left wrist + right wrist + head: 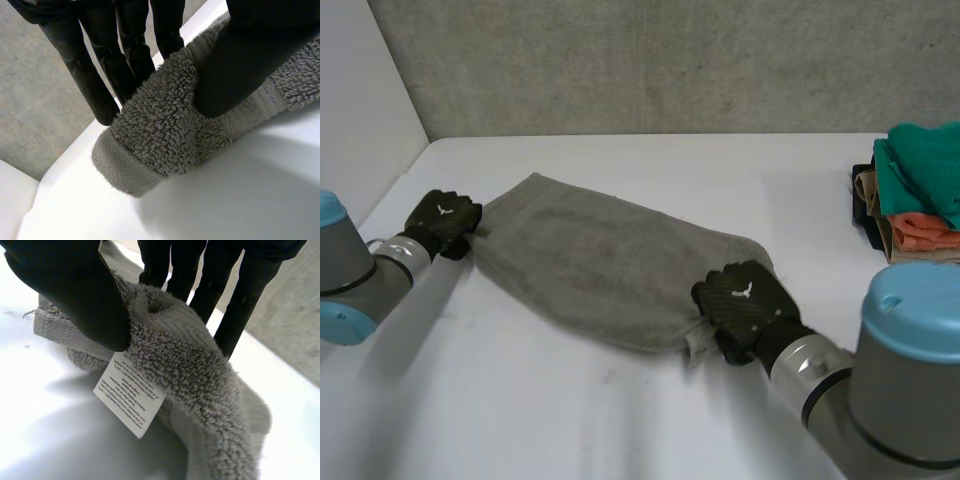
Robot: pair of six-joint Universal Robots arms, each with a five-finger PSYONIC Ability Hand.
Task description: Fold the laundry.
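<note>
While your left hand [442, 222] pinches one corner of the grey terry towel [590, 260] and your right hand [745, 300] pinches the corner bearing the care label [129, 400], the towel lies flat on the white table [520, 400], long axis running hand to hand.

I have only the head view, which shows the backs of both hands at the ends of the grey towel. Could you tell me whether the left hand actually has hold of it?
Observer: Yes. The left hand pinches the hemmed end of the towel between its thumb and straight fingers.
Operator: Thank you. And the right hand?
Observer: The right hand pinches its end likewise, thumb pressed onto the bunched pile.
Operator: What is the pale tab beside that hand?
Observer: A white care label with printed lines, hanging from the towel just below that thumb.
</note>
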